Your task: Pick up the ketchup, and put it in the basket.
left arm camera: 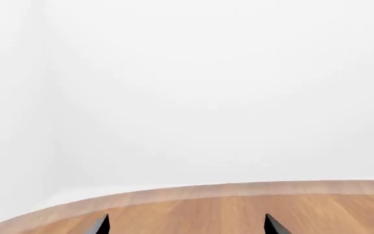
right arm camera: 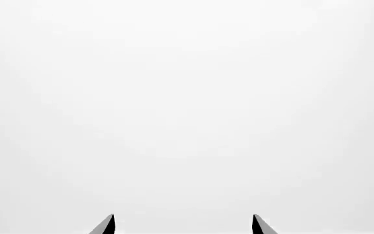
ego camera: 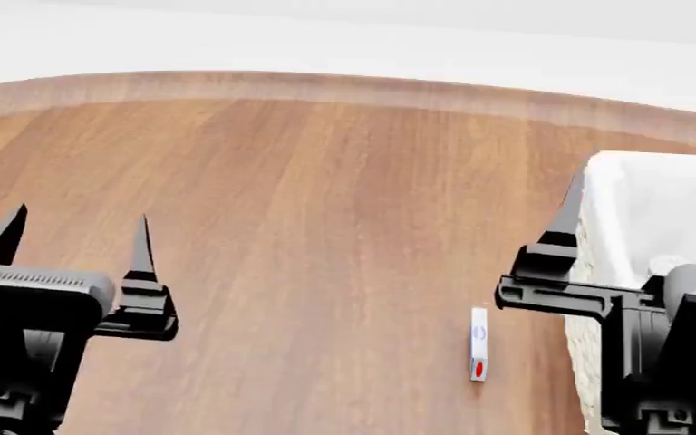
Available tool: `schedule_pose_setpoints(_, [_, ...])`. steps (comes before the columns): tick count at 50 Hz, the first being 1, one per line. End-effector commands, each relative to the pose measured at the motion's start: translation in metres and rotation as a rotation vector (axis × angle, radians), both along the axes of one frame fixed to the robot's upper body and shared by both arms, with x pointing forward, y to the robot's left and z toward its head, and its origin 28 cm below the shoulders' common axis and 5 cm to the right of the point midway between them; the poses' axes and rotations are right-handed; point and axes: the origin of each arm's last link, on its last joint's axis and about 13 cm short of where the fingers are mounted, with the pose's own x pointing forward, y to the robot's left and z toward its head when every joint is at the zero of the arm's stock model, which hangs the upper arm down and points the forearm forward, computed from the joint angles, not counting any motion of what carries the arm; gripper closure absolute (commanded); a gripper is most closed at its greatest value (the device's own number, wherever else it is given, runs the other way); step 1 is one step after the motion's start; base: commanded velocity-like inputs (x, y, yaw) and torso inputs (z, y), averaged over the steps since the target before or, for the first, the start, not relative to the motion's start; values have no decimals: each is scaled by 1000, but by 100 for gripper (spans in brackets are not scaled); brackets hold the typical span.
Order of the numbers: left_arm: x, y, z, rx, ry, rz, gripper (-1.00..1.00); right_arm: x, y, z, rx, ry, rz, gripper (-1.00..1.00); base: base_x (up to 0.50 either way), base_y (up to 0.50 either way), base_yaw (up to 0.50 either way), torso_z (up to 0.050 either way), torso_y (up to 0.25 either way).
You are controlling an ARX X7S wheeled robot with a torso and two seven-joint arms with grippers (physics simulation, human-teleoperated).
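Observation:
The ketchup is on the table, left of the basket, in the head view. The basket (ego camera: 662, 161), cream wicker with a white cloth liner, stands at the table's right edge in the head view. My right gripper (ego camera: 651, 181) hangs open over the basket's near-left part, nothing between its fingers. In the right wrist view, the right gripper (right arm camera: 183, 225) shows only two spread tips against plain white. My left gripper (ego camera: 80, 222) is open and empty above the table's left side. The left wrist view shows the left gripper (left arm camera: 187, 225) over bare wood.
The small white-and-red ketchup lies on the wooden table (ego camera: 323, 199) just left of the basket. The table's curved far edge (left arm camera: 239, 187) meets a white floor and wall. A small pale round shape (ego camera: 662, 265) sits inside the basket; what it is I cannot tell.

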Motion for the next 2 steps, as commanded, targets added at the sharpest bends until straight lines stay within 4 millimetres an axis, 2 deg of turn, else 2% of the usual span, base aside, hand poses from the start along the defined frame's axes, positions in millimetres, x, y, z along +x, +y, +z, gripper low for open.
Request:
schedule_pose_setpoints(1, [-18, -3, 8, -43, -92, 20, -100, -47, 26, -8, -37, -116, 8, -100, 0, 0, 0, 0, 0])
schedule_pose_setpoints(2, [-18, -3, 8, -43, -92, 20, -100, -47, 26, -8, -37, -116, 8, -100, 0, 0, 0, 0, 0])
